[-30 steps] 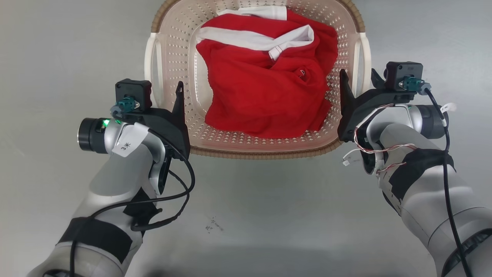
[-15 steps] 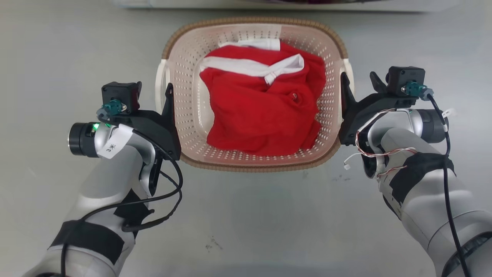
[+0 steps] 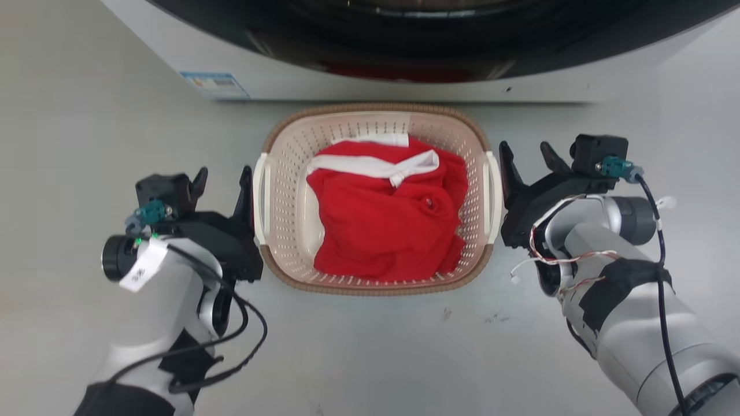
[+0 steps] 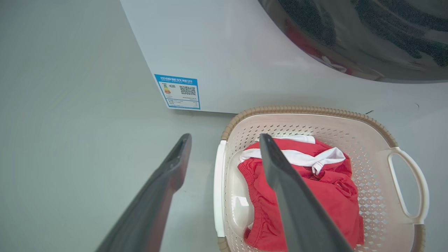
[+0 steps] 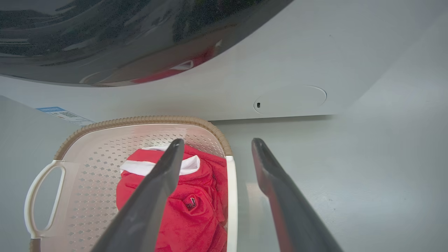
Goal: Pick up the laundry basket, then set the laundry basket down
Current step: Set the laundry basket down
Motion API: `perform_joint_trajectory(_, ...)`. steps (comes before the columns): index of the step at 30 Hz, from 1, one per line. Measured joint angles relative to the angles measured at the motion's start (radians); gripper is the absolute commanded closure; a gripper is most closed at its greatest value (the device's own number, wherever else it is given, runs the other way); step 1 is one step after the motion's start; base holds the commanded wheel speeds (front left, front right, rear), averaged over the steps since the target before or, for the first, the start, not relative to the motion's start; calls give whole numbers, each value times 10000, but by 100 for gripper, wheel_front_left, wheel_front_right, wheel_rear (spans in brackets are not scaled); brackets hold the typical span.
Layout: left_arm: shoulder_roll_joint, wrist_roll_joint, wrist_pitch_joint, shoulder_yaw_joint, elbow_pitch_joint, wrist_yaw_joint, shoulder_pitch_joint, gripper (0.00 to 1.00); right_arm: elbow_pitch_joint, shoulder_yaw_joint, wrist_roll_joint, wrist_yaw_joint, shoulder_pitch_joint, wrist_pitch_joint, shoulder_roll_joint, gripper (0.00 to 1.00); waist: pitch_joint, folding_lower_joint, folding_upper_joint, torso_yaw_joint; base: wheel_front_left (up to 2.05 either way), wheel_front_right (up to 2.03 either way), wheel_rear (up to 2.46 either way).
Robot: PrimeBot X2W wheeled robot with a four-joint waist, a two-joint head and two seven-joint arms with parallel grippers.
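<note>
The laundry basket [image 3: 376, 289], cream-pink with a brown woven-look rim, stands on the grey floor and holds a red garment with white trim [image 3: 387, 225]. My left gripper [image 3: 222, 176] is open just left of the basket's white left handle [image 3: 261, 196]. In the left wrist view that handle [image 4: 218, 189] lies lower down, between the left gripper's [image 4: 224, 138] spread fingers. My right gripper [image 3: 525, 149] is open just right of the right handle [image 3: 491, 196]. Seen from the right wrist, this handle [image 5: 231, 196] also sits between the right gripper's [image 5: 217, 141] fingers. Neither gripper holds anything.
A white washer [image 3: 347, 75] with a dark round door [image 3: 404, 34] stands directly behind the basket, a blue label [image 3: 214, 85] at its lower left corner. Grey floor spreads to both sides and in front of the basket.
The camera has shifted: the washer has come into view and the basket looks smaller and lower. Both grippers have risen, still open and beside the handles.
</note>
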Motion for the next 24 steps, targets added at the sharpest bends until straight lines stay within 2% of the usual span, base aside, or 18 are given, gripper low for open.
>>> perform_joint_trajectory(15,36,307,0,1049,-2119,445,2886,0,-1126,-899,-253,0,2040,0,31,0,-2188,0,-1,-180,0,0,0)
perform_joint_trajectory(24,146,995,0,1446,-3607,725,4670,0,-2098,-1336,-800,-40,3551,0,15,0,-3524,0,-1,-279,0,0,0)
